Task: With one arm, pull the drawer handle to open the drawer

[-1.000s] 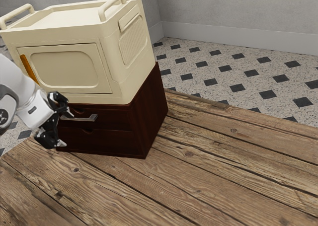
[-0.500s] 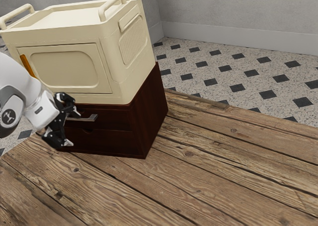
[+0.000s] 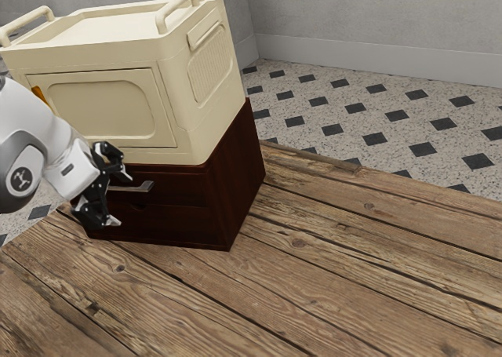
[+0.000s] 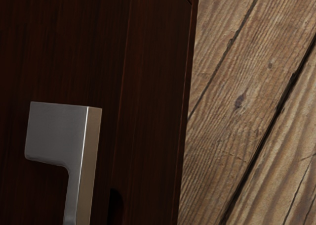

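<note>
Readying the grasp, the gripper point(image 3: 121, 198), empty and spread, meets the drawer point(image 3: 179, 187) handle point(image 3: 142, 187) toward three o'clock in the exterior view; next: clench, pull.

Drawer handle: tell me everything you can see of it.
The drawer handle is a smooth grey bar, metallic-looking, with a broad, square-cornered end bracket. It lies lengthwise across the front of the upper drawer, which looks shut. The open gripper is at its end toward the exterior view's left, one finger above, one below; whether either touches it, I can't tell.
</note>
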Robot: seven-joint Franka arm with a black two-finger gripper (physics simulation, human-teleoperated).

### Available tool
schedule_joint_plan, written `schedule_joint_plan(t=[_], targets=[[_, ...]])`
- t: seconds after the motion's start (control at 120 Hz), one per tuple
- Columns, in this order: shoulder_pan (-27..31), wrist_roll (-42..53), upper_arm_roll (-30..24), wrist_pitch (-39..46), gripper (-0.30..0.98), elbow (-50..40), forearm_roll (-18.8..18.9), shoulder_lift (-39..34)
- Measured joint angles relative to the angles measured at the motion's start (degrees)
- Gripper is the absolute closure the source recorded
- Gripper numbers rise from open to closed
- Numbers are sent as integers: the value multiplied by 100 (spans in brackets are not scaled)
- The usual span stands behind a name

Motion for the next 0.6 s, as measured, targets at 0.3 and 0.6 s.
schedule_joint_plan(t=[0.3, 0.6], targets=[[5, 3, 8, 47, -3, -8, -24, 46], [-5, -87, 7, 87, -16, -46, -131, 91]])
